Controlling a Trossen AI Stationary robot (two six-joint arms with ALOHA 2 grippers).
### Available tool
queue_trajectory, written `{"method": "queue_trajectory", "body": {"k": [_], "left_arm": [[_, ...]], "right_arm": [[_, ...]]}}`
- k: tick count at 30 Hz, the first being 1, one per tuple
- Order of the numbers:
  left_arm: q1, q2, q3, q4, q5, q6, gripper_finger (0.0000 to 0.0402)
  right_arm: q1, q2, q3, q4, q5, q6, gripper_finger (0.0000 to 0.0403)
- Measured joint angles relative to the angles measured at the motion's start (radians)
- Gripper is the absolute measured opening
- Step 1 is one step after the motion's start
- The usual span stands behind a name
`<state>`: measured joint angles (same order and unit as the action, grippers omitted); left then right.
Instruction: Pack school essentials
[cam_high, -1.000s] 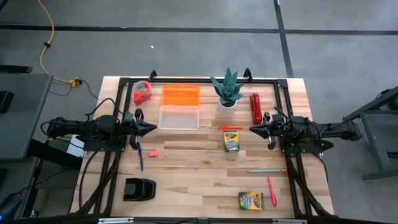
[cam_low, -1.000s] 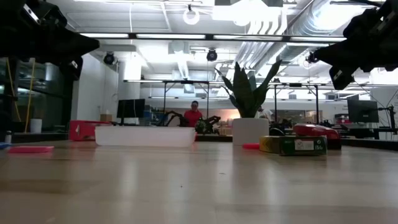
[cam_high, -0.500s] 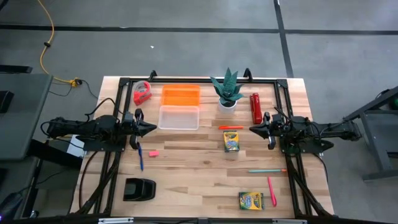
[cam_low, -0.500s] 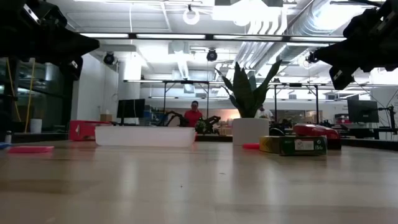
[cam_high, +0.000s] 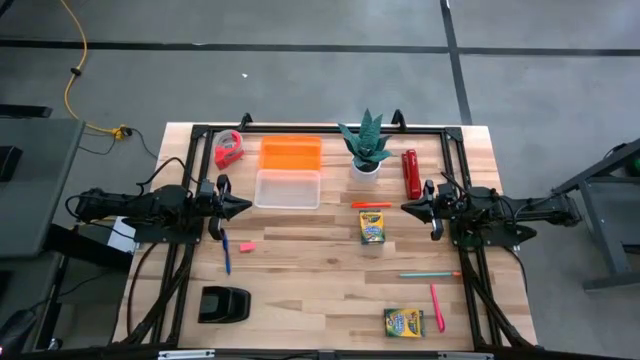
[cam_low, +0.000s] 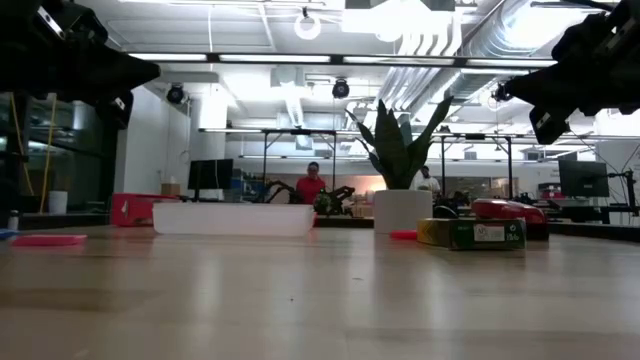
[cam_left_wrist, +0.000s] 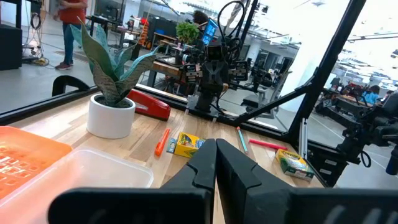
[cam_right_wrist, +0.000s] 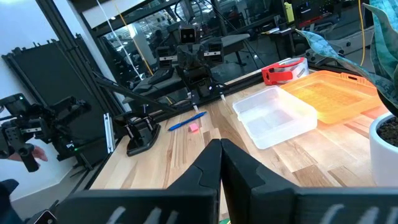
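Note:
Two yellow-and-green crayon boxes lie flat on the table, one mid-table (cam_high: 371, 227) and one near the near edge (cam_high: 403, 322). An orange-red pen (cam_high: 371, 204), a teal pen (cam_high: 428, 274), a pink pen (cam_high: 437, 307), a blue pen (cam_high: 226, 252) and a tiny pink eraser (cam_high: 247, 246) lie flat too. My left gripper (cam_high: 246, 206) hovers shut above the table's left side, beside the clear container (cam_high: 288, 188). My right gripper (cam_high: 405, 208) hovers shut at the right side, its tips a little way from the mid-table crayon box.
An orange lid (cam_high: 291, 153) lies beyond the clear container. A red tape dispenser (cam_high: 228, 149) and a potted plant (cam_high: 366, 150) stand along the far edge, with a red stapler lying beside the plant. A black holder (cam_high: 223, 303) sits near the near-left corner. A black frame (cam_high: 300, 128) rings the table.

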<state>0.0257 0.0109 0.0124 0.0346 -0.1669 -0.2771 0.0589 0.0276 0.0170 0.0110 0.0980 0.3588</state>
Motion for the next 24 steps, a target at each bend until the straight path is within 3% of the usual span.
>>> {"method": "queue_trajectory", "body": {"k": [6, 10, 16, 20, 24], "left_arm": [[0.000, 0.000, 0.000, 0.048, -0.020, -0.006, 0.0000], [0.000, 0.000, 0.000, 0.216, -0.033, -0.201, 0.0000], [0.000, 0.002, 0.000, 0.435, -0.211, -0.308, 0.0000], [0.000, 0.018, 0.023, 0.436, -0.247, -0.296, 0.0000], [0.000, 0.143, 0.112, 0.388, -0.242, -0.264, 0.0000]], "right_arm": [[0.000, 0.000, 0.000, 0.000, 0.000, 0.000, 0.0000], [0.000, 0.000, 0.000, 0.000, 0.000, 0.000, 0.0000], [0.000, 0.000, 0.000, 0.000, 0.000, 0.000, 0.0000], [0.000, 0.000, 0.000, 0.000, 0.000, 0.000, 0.0000], [0.000, 0.000, 0.000, 0.000, 0.000, 0.000, 0.0000]]}}
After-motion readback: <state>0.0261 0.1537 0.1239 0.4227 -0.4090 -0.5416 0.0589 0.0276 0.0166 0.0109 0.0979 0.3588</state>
